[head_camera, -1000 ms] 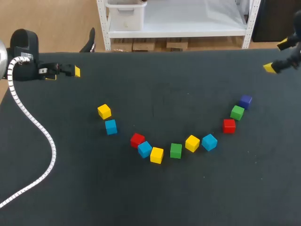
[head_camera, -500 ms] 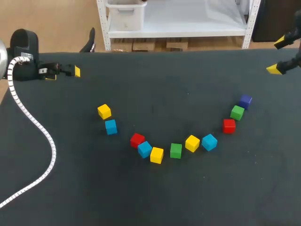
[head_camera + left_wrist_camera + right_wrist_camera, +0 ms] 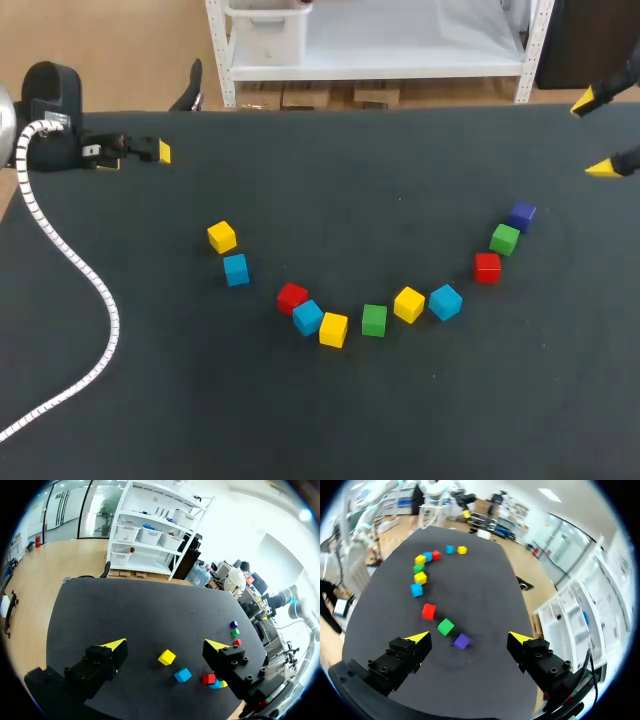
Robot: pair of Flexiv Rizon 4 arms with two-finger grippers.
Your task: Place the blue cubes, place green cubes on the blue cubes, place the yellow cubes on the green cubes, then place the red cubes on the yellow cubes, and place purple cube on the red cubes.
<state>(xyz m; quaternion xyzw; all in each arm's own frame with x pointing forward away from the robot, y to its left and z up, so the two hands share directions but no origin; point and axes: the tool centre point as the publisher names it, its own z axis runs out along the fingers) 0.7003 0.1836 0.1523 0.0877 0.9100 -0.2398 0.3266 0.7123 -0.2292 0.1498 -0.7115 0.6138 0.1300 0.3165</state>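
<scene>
Head view: eleven cubes (image 3: 374,320) lie loose in a curved row on the black table (image 3: 350,170), in no container, none stacked. The left gripper (image 3: 135,152) sits at the far left edge and the right gripper (image 3: 596,134) hangs at the far right.

Left wrist view: jaws spread and empty, with a yellow cube (image 3: 166,657) and a blue cube (image 3: 182,675) ahead.

Right wrist view: jaws spread wide and empty, with the purple cube (image 3: 462,641) just ahead, then a green cube (image 3: 445,626) and a red cube (image 3: 428,611).

Stacking appears not yet begun. The next move calls for gripping a blue cube as a base.

Left gripper (image 3: 165,646): fingers spread wide, held far left.
Right gripper (image 3: 469,638): fingers apart, far right, probably raised.
</scene>
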